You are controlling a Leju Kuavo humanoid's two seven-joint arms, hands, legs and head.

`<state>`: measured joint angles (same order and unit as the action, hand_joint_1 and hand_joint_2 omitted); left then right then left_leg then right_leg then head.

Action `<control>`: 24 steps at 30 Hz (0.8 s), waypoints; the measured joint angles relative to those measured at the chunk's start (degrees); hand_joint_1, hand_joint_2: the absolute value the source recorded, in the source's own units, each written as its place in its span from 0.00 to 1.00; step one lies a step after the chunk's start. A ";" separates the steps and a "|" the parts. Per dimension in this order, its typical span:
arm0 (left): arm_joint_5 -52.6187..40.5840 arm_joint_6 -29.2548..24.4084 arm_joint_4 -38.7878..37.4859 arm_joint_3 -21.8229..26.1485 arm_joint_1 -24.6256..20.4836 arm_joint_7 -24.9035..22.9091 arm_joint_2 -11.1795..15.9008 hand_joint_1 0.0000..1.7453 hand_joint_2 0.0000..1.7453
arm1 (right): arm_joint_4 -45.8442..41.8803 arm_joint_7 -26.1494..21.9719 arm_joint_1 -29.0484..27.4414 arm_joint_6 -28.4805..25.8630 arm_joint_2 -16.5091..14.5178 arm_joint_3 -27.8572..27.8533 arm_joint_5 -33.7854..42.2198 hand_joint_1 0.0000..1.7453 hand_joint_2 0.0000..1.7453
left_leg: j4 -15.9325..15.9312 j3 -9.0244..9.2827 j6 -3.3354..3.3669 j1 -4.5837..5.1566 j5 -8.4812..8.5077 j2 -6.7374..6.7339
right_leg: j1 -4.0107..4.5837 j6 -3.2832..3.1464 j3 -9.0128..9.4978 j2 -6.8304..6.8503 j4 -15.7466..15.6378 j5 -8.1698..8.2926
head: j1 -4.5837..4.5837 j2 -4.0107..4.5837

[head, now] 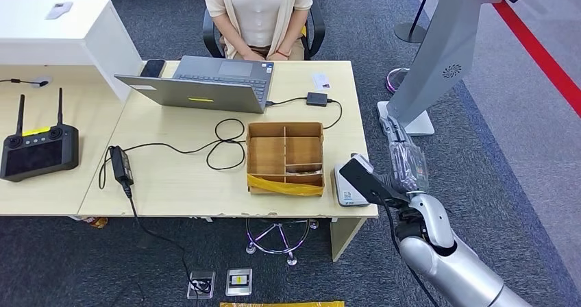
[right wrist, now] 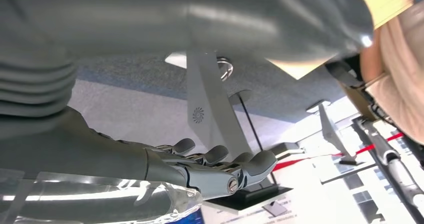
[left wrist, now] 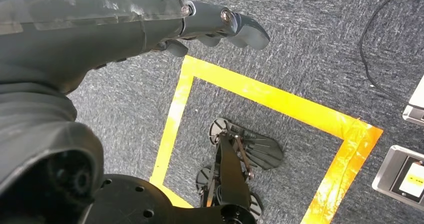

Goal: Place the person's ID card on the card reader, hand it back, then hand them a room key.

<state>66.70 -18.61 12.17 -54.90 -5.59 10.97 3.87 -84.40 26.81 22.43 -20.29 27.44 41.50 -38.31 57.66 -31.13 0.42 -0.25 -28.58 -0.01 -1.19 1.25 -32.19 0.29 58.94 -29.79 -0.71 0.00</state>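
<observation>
Head view: the robot's right hand (head: 405, 153) is hovering beside the table's (head: 178, 183) right edge, just past the grey card reader (head: 349, 183) at the near corner, its fingers extended and holding nothing that can be seen. A person (head: 259, 16) is sitting across the table, hands in lap. A small white card (head: 321, 81), probably the ID card, is lying on the far right of the tabletop, close to the person and well apart from the hand. Between card and reader, a black adapter (head: 316, 99) with its cable and a compartmented cardboard box (head: 285, 157) are sitting in the reach path; the box may be holding room keys, though its contents are too small to tell. An open laptop (head: 205, 82), a phone (head: 152, 68) and a black remote controller (head: 38, 149) are occupying the left side.

Left wrist view: the left hand (left wrist: 200, 26) is hanging over grey carpet and yellow floor tape (left wrist: 270, 99), fingers loosely extended and gripping nothing, evidently idle while the other arm works.

Right wrist view: the right hand (right wrist: 215, 169) is showing its fingers stretched side by side, empty, against a grey display stand (right wrist: 210, 109).
</observation>
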 joint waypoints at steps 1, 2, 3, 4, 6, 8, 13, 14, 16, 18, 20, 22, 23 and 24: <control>0.03 -0.02 0.00 0.08 0.00 0.00 0.00 0.00 0.00 | -0.35 -0.01 -0.15 0.08 -0.07 0.32 -0.01 0.00 1.00 | 0.00 0.00 0.00 0.00 0.00 0.00 | 0.00 0.00 0.00 0.00 0.00 0.00 | -0.01 0.00; 0.07 -0.03 0.00 0.20 0.00 0.00 0.00 0.00 0.00 | -0.65 -0.01 -0.27 0.15 -0.14 0.70 -0.03 0.00 1.00 | 0.00 0.01 0.00 0.00 0.00 0.00 | 0.00 0.00 0.01 0.00 0.00 0.00 | -0.01 0.00; 0.08 -0.03 0.00 0.31 0.00 0.00 0.00 0.00 0.00 | -0.94 -0.02 -0.39 0.19 -0.20 1.06 -0.05 0.00 1.00 | 0.00 0.01 0.00 0.00 0.00 0.00 | 0.00 0.00 0.01 0.00 0.00 0.00 | -0.02 0.00; 0.09 -0.04 0.00 0.40 0.01 0.00 0.00 0.00 0.00 | -1.21 -0.02 -0.50 0.21 -0.25 1.42 -0.07 0.00 1.00 | 0.00 0.01 0.00 0.00 0.00 0.00 | 0.00 0.00 0.01 0.01 0.00 0.00 | -0.01 0.00; 0.10 -0.07 0.00 0.49 0.02 0.00 0.01 0.00 0.00 | -1.73 -0.01 -0.67 0.14 -0.33 2.18 -0.13 0.00 1.00 | 0.00 0.01 0.00 0.00 0.01 0.00 | 0.00 0.00 0.01 0.00 0.00 0.00 | -0.01 0.00; 0.10 -0.14 0.00 0.54 0.03 -0.03 0.01 0.00 0.00 | -2.10 -0.01 -0.79 -0.09 -0.42 3.00 -0.17 0.00 1.00 | 0.00 0.01 0.00 0.00 0.01 0.00 | 0.00 0.00 0.01 0.00 0.00 0.00 | 0.00 0.00; 0.10 -0.33 0.00 0.59 0.04 -0.54 0.01 0.00 0.00 | -2.35 -0.32 -0.89 -0.87 -0.85 4.99 -0.09 0.00 1.00 | 0.00 0.00 0.00 0.00 0.00 0.00 | 0.00 0.00 0.01 0.00 0.01 0.00 | -0.01 0.00; 0.11 -0.39 0.00 0.59 0.04 -0.66 0.02 0.00 0.00 | -2.35 -0.44 -0.89 -1.02 -1.00 5.38 -0.09 0.00 1.00 | 0.00 0.00 0.00 0.00 0.00 0.00 | 0.00 0.00 0.01 0.00 0.00 0.00 | -0.01 0.00; 0.11 -0.52 0.01 0.59 0.04 -0.79 0.01 0.00 0.00 | -2.35 -0.69 -0.89 -1.47 -1.37 6.21 0.00 0.00 1.00 | 0.00 0.00 0.00 0.00 0.00 0.00 | 0.00 -0.01 0.00 0.00 0.01 0.00 | -0.01 0.00; 0.14 -0.59 0.02 0.59 0.04 -0.83 0.01 0.00 0.00 | -2.33 -1.08 -0.88 -2.19 -1.76 7.12 0.52 0.00 1.00 | 0.00 0.00 0.00 0.00 0.00 0.00 | 0.00 -0.01 0.01 0.00 0.01 0.00 | -0.01 0.00; 0.26 -0.62 0.02 0.59 0.05 -1.00 0.02 0.00 0.00 | -2.29 -1.98 -0.86 -3.22 -2.21 7.95 1.95 0.00 1.00 | -0.01 0.00 0.00 0.00 0.00 0.00 | 0.01 -0.01 0.01 0.01 0.01 0.00 | -0.01 0.00; 0.40 -0.63 0.02 0.59 0.05 -1.26 0.02 0.00 0.00 | -2.17 -3.42 -0.80 -4.33 -2.86 8.61 3.63 0.00 1.00 | -0.01 0.00 0.00 0.00 0.00 0.00 | 0.01 -0.01 0.02 0.00 0.02 0.00 | -0.01 0.00; 0.44 -0.63 0.02 0.59 0.05 -1.34 0.02 0.00 0.00 | -2.05 -4.23 -0.73 -4.82 -3.29 8.96 4.26 0.00 1.00 | -0.01 0.00 0.00 -0.01 0.00 0.00 | 0.01 -0.01 0.02 0.00 0.02 0.00 | -0.01 0.00; 0.48 -0.63 0.02 0.59 0.05 -1.38 0.02 0.00 0.00 | -1.88 -4.96 -0.65 -5.20 -3.73 9.31 4.69 0.00 1.00 | -0.01 0.00 0.00 -0.01 0.00 0.00 | 0.01 -0.01 0.01 0.00 0.03 0.00 | -0.02 0.00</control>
<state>67.17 -19.23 12.20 -54.31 -5.54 9.59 3.89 -86.28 21.85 21.77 -25.50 23.71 50.81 -33.62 57.65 -31.13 0.41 -0.26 -28.57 -0.01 -1.18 1.24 -32.18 0.29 58.97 -29.79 -0.72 0.00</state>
